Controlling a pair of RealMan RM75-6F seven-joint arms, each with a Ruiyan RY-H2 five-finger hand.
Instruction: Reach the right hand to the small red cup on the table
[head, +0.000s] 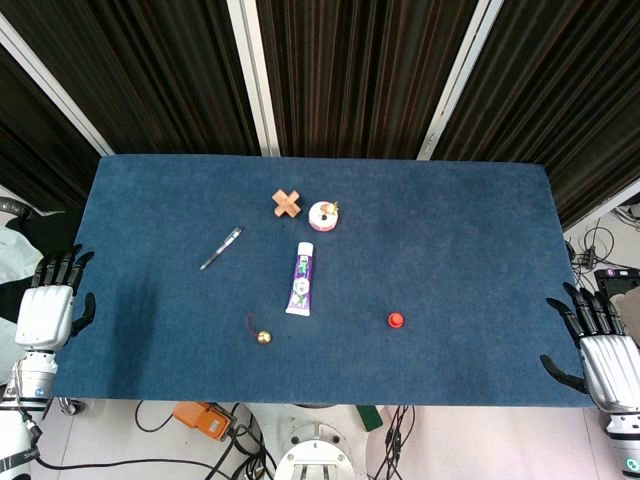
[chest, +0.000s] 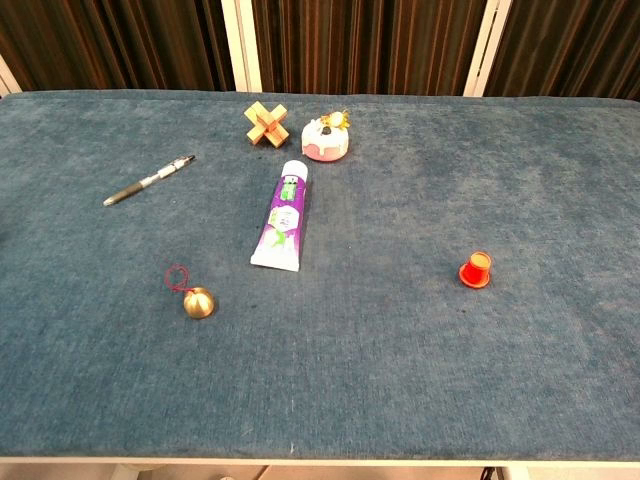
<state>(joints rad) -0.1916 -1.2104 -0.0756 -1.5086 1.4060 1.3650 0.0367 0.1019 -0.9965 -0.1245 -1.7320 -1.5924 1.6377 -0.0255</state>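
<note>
The small red cup (head: 396, 320) (chest: 476, 269) stands upside down on the blue table, right of centre and toward the front edge. My right hand (head: 598, 347) hovers at the table's right front corner, far to the right of the cup, fingers spread and holding nothing. My left hand (head: 50, 301) sits off the table's left edge, fingers apart and empty. Neither hand appears in the chest view.
A purple-and-white tube (head: 301, 279) (chest: 283, 215) lies mid-table. A gold bell with a red loop (head: 263, 337) (chest: 198, 302) sits front left. A pen (head: 221, 248) (chest: 149, 180), a wooden cross puzzle (head: 286, 204) (chest: 265, 124) and a small pink-and-white toy (head: 324, 215) (chest: 326, 138) lie further back.
</note>
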